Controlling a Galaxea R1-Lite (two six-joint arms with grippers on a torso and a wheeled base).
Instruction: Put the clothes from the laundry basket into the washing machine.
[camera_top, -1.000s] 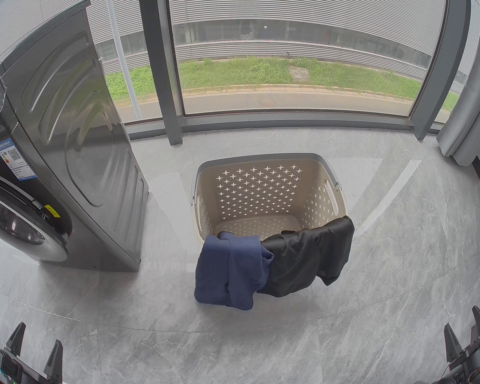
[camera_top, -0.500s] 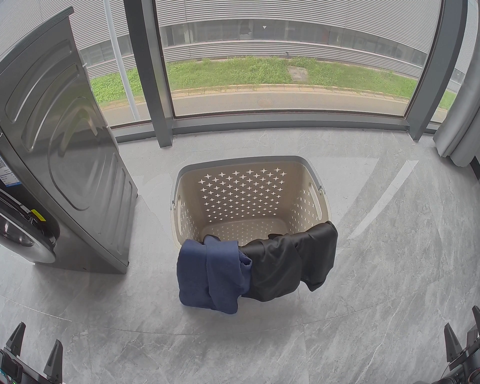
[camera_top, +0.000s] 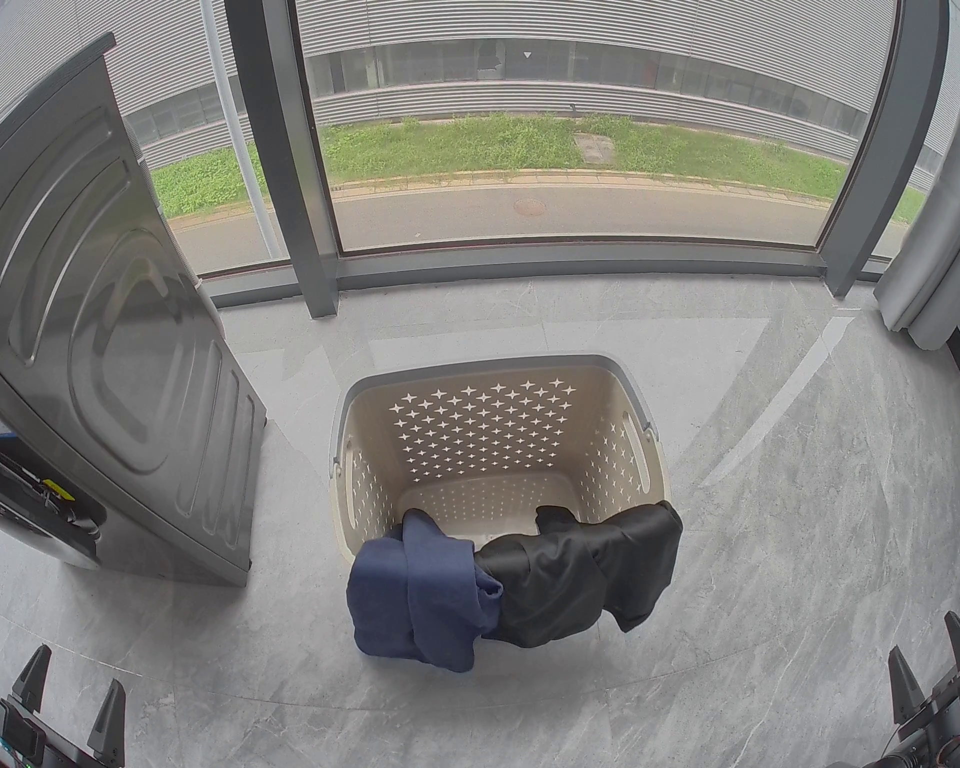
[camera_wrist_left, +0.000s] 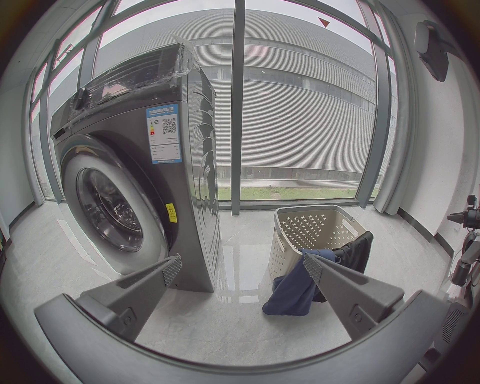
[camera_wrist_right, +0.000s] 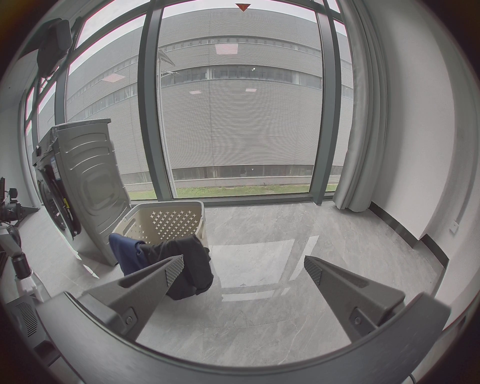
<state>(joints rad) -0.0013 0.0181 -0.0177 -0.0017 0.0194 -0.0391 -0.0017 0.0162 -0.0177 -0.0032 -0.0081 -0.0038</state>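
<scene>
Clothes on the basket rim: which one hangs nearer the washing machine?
The blue garment, draped over the basket rim on the washing machine side; the black garment hangs beside it, farther from the machine.

This looks like the laundry corner of a home, perhaps a mock-up. A front-loading washing machine (camera_wrist_left: 135, 175) stands on grey stone-look floor tiles (camera_top: 800, 600) beside a plastic laundry basket (camera_top: 490, 430), before tall windows (camera_top: 580, 130) and a pale curtain (camera_top: 920, 280).
</scene>
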